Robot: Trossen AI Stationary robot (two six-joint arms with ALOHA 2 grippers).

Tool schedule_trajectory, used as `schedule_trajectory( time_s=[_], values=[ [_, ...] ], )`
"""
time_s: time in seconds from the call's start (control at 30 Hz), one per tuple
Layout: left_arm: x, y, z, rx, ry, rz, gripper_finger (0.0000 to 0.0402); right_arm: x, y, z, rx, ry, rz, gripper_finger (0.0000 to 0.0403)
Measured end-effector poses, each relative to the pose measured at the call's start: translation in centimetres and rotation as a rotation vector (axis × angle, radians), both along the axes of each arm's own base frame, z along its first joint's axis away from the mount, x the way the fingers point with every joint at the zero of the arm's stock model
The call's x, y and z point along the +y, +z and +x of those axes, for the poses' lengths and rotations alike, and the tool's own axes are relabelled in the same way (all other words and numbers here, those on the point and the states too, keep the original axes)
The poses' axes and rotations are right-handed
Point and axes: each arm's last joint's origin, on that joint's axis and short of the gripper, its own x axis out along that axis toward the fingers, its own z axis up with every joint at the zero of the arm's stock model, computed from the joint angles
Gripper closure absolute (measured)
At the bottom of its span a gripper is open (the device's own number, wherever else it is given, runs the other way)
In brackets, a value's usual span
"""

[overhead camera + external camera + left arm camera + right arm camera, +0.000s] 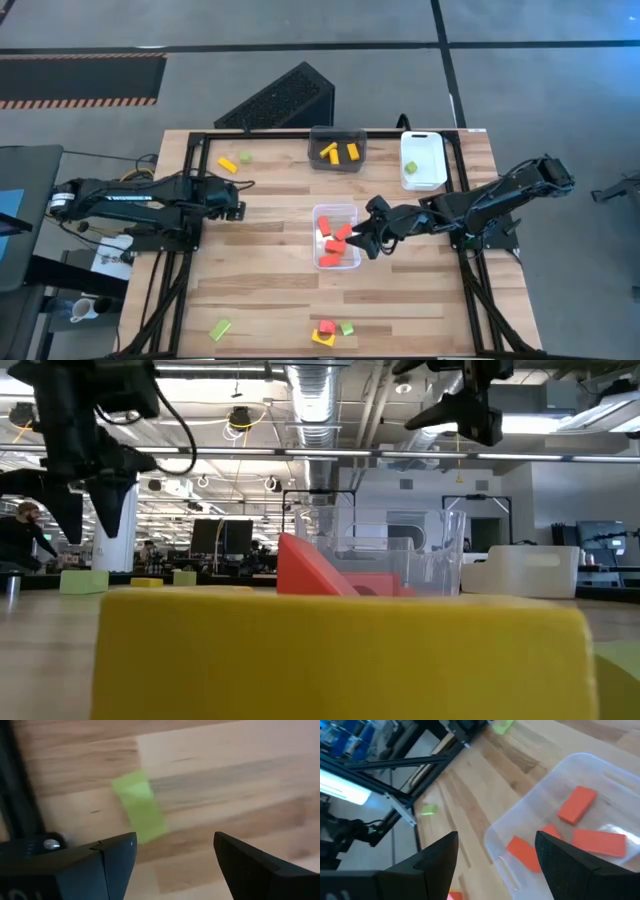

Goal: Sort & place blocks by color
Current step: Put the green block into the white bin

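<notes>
Counter (270, 200): wooden, bearing three bins and loose blocks.

Bins, three: dark bin (338, 147) at upper centre of the high view, holding three yellow blocks (340, 152); white bin (424, 158) at upper right, holding one green block (410, 168); clear bin (336, 236) at centre, holding about four red blocks (335, 243).

Right pincer (365, 240): wide, empty, hanging over the clear bin's right edge.

Left pincer (238, 198): moderately parted, empty, left of centre. In its wrist view a green bar (139, 808) lies just ahead, long axis running away from the fingers.

Loose blocks: yellow (228, 164) and green (245, 157) at upper left, nearest the left arm; green (220, 329) at lower left; a red-yellow-green cluster (330, 331) at lower centre, about three pieces.
</notes>
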Motion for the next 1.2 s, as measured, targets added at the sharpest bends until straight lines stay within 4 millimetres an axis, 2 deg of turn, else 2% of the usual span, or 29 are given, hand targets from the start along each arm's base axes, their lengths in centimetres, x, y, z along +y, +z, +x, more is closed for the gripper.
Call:
schedule_trajectory(
  time_s=[0.33, 0.5, 0.67, 0.87, 1.0, 1.2],
  values=[
    [2.1, -3.4, 1.8, 0.275, -0.007, -0.042, 0.0157, 0.6, -0.3, -0.4, 0.04, 0.027, -0.01, 0.0117],
    [2.7, -4.8, 3.2, 0.265, -0.055, -0.095, 0.0157, 1.2, -0.5, -0.7, 0.061, 0.054, -0.016, 0.0117],
    [2.8, -6.3, 3.9, 0.331, -0.067, -0.153, 0.0157, 1.8, -0.6, -1.0, 0.076, 0.075, -0.025, 0.0117],
    [2.9, -6.9, 4.4, 0.34, -0.121, -0.175, 0.0166, 2.6, -0.6, -1.3, 0.071, 0.088, -0.038, 0.0117],
    [2.9, -6.2, 4.6, 0.3, -0.127, -0.149, 0.0218, 3.1, -0.7, -1.5, 0.073, 0.084, -0.051, 0.0117],
    [2.9, -5.9, 4.9, 0.258, -0.174, -0.139, 0.0348, 3.4, -0.9, -1.8, 0.098, 0.082, -0.073, 0.0117]
  ],
)
